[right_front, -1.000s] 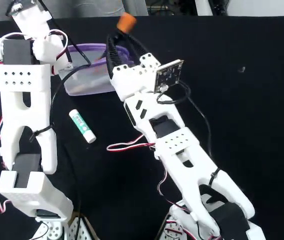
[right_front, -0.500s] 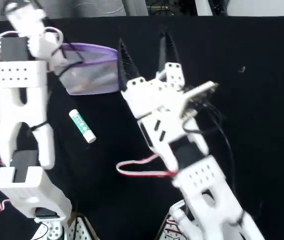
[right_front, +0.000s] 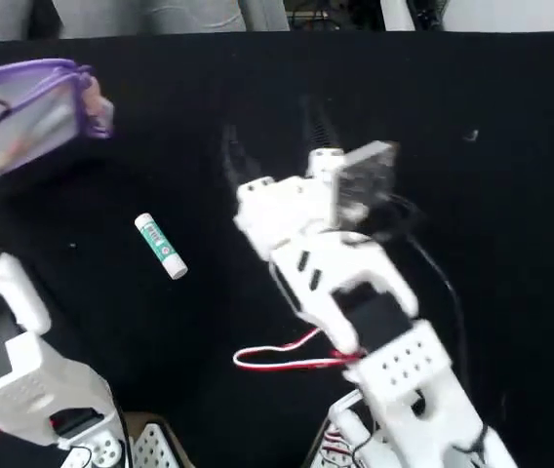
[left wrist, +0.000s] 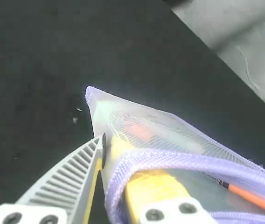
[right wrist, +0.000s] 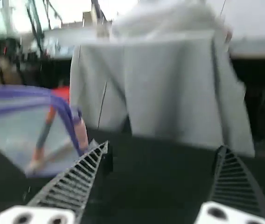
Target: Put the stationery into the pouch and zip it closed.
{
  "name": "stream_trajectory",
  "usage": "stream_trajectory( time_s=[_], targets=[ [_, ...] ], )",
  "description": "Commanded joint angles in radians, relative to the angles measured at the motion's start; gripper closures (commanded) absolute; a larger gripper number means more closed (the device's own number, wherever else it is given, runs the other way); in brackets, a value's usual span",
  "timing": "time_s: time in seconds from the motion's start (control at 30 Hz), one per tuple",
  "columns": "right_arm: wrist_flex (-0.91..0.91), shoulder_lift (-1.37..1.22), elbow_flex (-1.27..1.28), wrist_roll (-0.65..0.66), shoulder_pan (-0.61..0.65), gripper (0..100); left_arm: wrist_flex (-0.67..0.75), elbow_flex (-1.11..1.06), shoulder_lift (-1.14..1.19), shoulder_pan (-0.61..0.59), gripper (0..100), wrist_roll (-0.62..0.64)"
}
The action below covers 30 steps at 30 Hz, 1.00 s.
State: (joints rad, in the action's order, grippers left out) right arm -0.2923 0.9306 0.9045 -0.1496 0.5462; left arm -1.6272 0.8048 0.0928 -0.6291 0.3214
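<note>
A clear mesh pouch (right_front: 23, 112) with a purple rim hangs lifted at the far left of the black table. My left gripper (left wrist: 111, 149) is shut on the pouch's (left wrist: 160, 126) edge, one ribbed finger (left wrist: 62, 186) outside and the other inside. An orange pen (left wrist: 249, 198) lies in the pouch. A white glue stick (right_front: 160, 247) with a green label lies on the table between the arms. My right gripper (right_front: 272, 141) stands open and holds nothing, well to the right of the pouch. Past its fingers (right wrist: 72, 186) I see the pouch (right wrist: 25, 126) and the pen (right wrist: 44, 135).
The table's far edge (right_front: 355, 33) runs across the back, with grey cloth (right wrist: 160, 88) behind it. A red and white cable (right_front: 277, 353) loops beside the right arm's base. Bare black table (right_front: 511, 195) stretches to the right.
The left arm has swung the pouch away to the far left and raised it. The right gripper opened, lost its orange item, and drew back from the pouch.
</note>
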Motion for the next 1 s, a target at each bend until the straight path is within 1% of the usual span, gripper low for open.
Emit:
stream_trajectory(
  time_s=[0.0,0.1,0.27,0.43,0.53,0.73,0.97],
  targets=[
    [-0.011,-0.151,-0.056,-0.003,0.097,66.7,0.063,0.042,-0.063,-0.045,97,0.011],
    [-0.008,-0.326,-0.104,-0.003,0.161,66.7,0.1,0.01,-0.063,-0.102,97,0.009],
    [-0.009,-0.645,-0.228,-0.008,0.216,66.7,0.143,0.005,-0.061,-0.214,97,0.011],
    [-0.02,-0.917,-0.378,-0.003,0.269,66.7,0.153,0.012,-0.061,-0.272,97,0.011],
    [-0.092,-1.043,-0.492,-0.003,0.279,66.7,0.153,0.01,-0.061,-0.282,97,0.011],
    [-0.336,-1.262,-0.785,-0.008,0.276,66.7,0.153,0.007,-0.061,-0.277,97,0.011],
    [-0.466,-1.465,-1.02,-0.003,0.275,66.7,0.147,0.007,-0.061,-0.275,97,0.011]
  ],
)
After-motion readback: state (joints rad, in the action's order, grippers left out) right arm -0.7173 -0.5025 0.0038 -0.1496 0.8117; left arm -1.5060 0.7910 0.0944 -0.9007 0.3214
